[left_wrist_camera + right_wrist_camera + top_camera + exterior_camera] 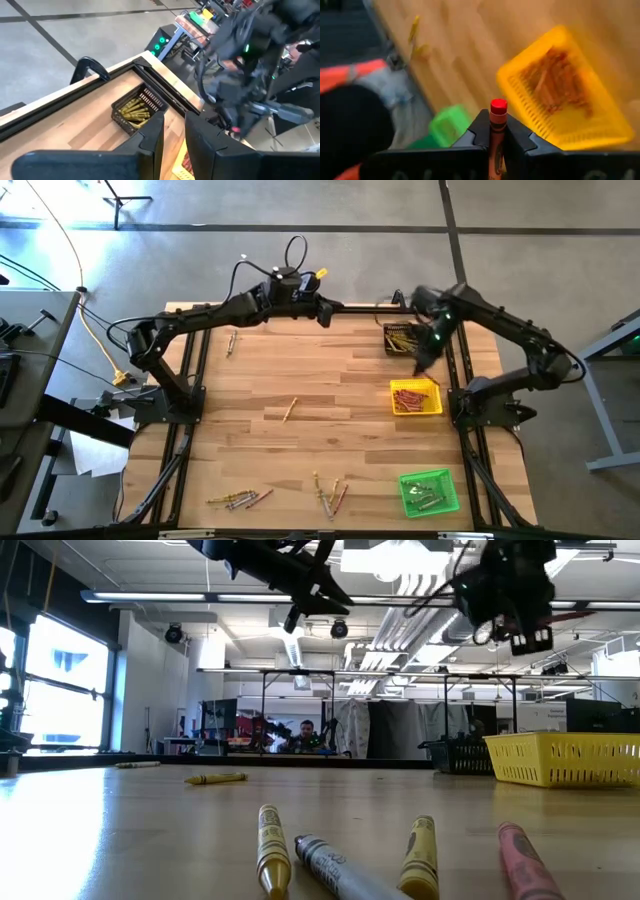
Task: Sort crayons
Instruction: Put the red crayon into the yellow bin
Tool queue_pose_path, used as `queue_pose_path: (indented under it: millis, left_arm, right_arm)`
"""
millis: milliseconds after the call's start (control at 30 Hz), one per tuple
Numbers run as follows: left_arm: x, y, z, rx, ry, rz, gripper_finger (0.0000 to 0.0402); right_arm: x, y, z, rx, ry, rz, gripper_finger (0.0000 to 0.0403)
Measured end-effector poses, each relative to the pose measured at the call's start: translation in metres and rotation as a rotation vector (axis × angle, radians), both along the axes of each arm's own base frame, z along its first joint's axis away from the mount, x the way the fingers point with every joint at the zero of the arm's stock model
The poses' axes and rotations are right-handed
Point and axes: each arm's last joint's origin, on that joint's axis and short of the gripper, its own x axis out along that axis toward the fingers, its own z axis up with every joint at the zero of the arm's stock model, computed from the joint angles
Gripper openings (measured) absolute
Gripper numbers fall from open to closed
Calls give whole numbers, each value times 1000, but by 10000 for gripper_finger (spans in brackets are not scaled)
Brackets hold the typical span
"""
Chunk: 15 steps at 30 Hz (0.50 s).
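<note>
Right gripper (pixel 497 137) had its fingers clamped on a red crayon (pixel 497 135), long axis poking straight out, hovering by the table's far right edge with the yellow tray (pixel 565 90) just ahead. Left gripper (pixel 174 137) hung part-open, empty.

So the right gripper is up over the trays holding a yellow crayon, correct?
Not quite: the crayon is red, not yellow. The right wrist view shows its red tip standing up between the fingers of the right gripper, which is shut on it. The rest holds: in the high view that gripper is up over the black tray and yellow tray.
</note>
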Motion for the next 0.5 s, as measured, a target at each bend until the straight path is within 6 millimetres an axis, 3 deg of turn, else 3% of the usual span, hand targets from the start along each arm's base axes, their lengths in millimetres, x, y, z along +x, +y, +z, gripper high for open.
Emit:
queue_pose_path:
  millis: [167,333,400,500]
  left_arm:
    - [-1,3,0,-10,-2,12,65]
    - [-1,3,0,-12,-4,13,67]
    - [-1,3,0,-17,-6,14,67]
    - [-1,3,0,-48,-17,24,67]
  right_arm:
    - [-18,21,-33,-24,-76,140,10]
    - [-22,37,-76,-152,28,200,10]
    - [-15,35,-75,-262,120,218,14]
    - [-8,33,-72,-418,121,277,17]
